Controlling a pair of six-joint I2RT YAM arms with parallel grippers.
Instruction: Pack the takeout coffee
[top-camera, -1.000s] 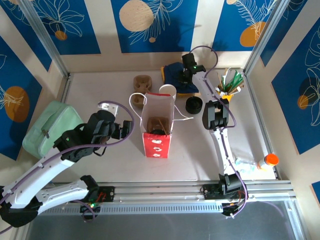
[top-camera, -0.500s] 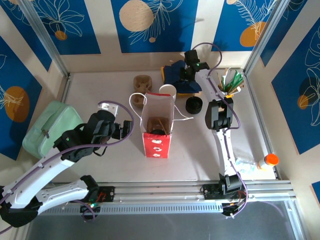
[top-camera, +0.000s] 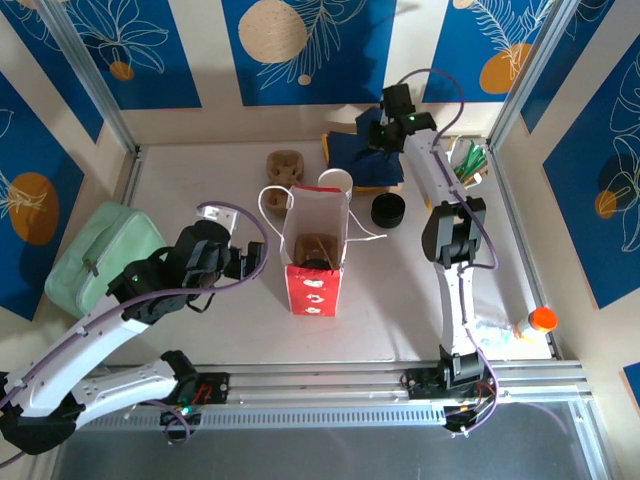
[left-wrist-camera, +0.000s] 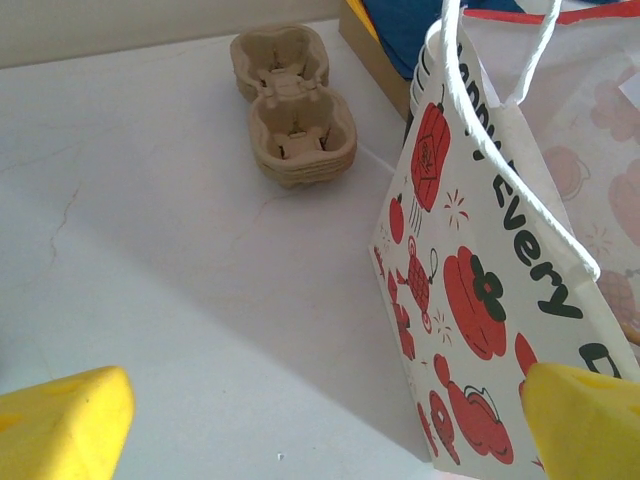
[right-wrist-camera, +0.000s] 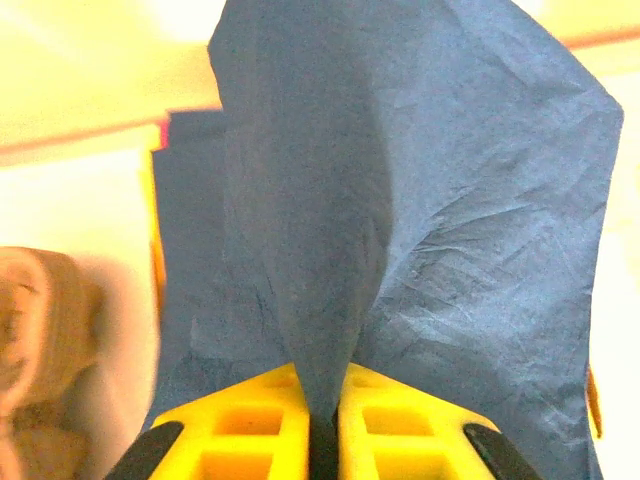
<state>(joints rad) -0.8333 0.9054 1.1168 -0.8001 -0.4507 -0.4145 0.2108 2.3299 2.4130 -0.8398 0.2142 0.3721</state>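
Having just closed, the right fingers (right-wrist-camera: 260, 405) are pinching a blue napkin (right-wrist-camera: 450, 250) and lifting it at the back of the counter (top-camera: 200, 190), probably for the paper bag (top-camera: 316, 288) where the takeout coffee (top-camera: 314, 264) seems to be sitting, while the left fingers (left-wrist-camera: 60, 420) are hanging wide apart.

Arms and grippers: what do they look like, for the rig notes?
The left arm and right arm have white links, black joint housings, looping purple cables and small green lights. The left gripper and right gripper have bright yellow fingers.
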